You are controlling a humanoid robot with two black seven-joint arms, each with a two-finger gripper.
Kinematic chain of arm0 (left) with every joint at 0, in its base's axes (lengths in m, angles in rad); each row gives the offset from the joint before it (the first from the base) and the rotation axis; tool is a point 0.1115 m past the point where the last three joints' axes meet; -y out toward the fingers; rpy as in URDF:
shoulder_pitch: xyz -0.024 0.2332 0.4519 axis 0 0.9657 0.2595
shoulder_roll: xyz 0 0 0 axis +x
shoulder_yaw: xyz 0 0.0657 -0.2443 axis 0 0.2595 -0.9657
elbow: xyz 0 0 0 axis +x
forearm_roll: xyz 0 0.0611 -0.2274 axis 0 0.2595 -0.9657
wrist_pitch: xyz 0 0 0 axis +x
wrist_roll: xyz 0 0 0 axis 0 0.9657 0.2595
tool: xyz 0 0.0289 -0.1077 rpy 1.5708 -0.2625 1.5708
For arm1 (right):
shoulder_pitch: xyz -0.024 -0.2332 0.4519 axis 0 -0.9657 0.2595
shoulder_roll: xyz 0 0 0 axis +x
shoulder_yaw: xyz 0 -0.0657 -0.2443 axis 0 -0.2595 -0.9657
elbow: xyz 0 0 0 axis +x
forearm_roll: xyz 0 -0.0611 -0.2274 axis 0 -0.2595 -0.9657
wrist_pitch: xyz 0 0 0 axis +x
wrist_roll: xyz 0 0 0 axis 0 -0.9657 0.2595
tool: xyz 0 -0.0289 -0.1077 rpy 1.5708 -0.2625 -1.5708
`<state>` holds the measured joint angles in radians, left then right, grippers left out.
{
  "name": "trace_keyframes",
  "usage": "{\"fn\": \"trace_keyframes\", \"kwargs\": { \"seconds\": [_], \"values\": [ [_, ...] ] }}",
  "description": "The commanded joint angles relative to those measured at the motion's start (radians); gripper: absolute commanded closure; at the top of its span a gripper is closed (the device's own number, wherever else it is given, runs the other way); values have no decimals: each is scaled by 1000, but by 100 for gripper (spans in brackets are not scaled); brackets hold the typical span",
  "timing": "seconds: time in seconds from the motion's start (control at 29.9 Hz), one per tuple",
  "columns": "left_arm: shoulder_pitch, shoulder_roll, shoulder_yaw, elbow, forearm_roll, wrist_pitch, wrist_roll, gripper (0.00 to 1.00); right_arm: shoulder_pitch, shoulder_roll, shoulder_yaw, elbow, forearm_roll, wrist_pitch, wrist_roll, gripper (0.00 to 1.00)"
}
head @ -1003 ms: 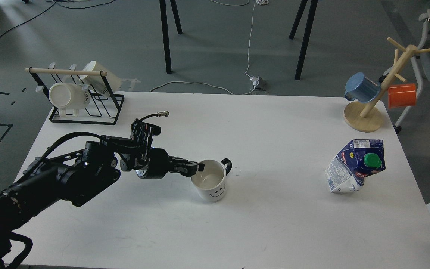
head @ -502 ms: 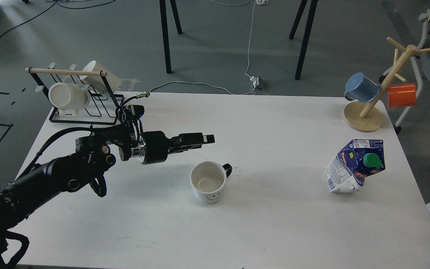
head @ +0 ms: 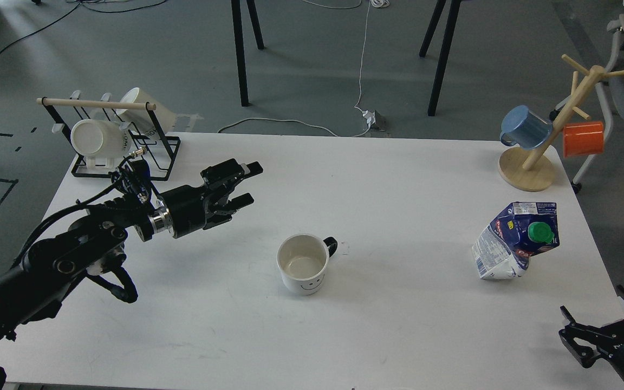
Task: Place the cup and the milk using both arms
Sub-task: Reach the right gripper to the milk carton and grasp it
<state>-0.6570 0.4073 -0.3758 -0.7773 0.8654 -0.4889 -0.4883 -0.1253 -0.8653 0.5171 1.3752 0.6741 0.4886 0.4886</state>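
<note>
- The left pincer (head: 244, 184) hangs above the desk (head: 398, 173) with its two fingers spread apart and nothing between them; it sits up and to the left of the white smiley mug (head: 302, 264), well apart from it.
- The right pincer (head: 596, 330) shows at the lower right corner, low over the desk edge, fingers spread and empty, near the milk carton (head: 515, 240) but not touching it.
- The mug stands upright on the desk, mouth up, handle pointing right, roughly at the middle of the front half. No pincer holds it.
- The milk carton stands on the right side of the desk, crumpled and leaning, green cap facing the camera, with a wooden mug tree (head: 553, 127) behind it holding a blue cup and an orange cup.
- A wire rack (head: 119, 146) with two white mugs sits at the far left corner, just behind the left arm.
- Judgement: the cup looks placed, and the milk is the step in hand, falling to the right arm.
- Next move calls for the right pincer to rise and reach the carton's body, closing across its narrower sides. The dented, leaning carton may tip or buckle, so a gentle, square grip below the cap seems wise.
</note>
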Motion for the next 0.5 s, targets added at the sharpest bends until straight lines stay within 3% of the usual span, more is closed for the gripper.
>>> {"fn": "trace_keyframes", "kwargs": {
  "seconds": [0.0, 0.47],
  "values": [
    [4, 1, 0, 3, 15, 0, 0, 1, -2, 81, 0, -5, -28, 0, 0, 1],
    [17, -2, 0, 23, 17, 0, 0, 1, 39, 143, 35, -30, -14, 0, 0, 1]
  ]
}}
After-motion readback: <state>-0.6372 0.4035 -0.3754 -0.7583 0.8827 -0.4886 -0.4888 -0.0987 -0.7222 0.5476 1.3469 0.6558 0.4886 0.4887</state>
